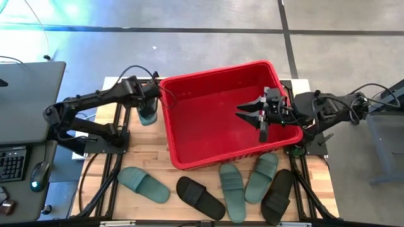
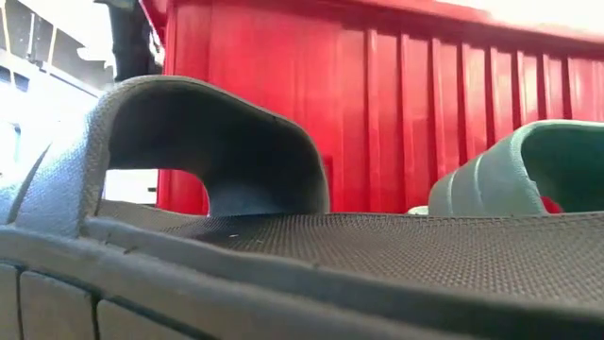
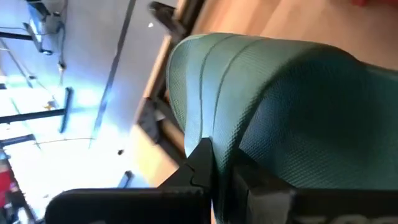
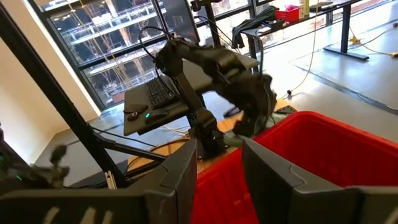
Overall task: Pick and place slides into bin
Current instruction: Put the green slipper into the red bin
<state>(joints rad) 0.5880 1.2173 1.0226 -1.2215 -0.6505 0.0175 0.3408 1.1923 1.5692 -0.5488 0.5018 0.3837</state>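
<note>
Green slide [image 1: 148,115] seemingly gripped, left pincer [image 1: 150,101]

The bin [image 1: 189,135] looks like glossy moulded red plastic, its outer wall ribbed with vertical flutes that catch the light, and the worktop [image 1: 148,151] is pale bare wood with a visible plank grain. The green slide [image 3: 292,106] clamped in the left hand [image 3: 221,171] is matt foam with a fine woven-looking texture and moulded grooves; the black slide [image 1: 199,197] at 6 o'clock is matt too. Both hands, including the right hand [image 1: 262,113], are dull black plastic or metal.
</note>
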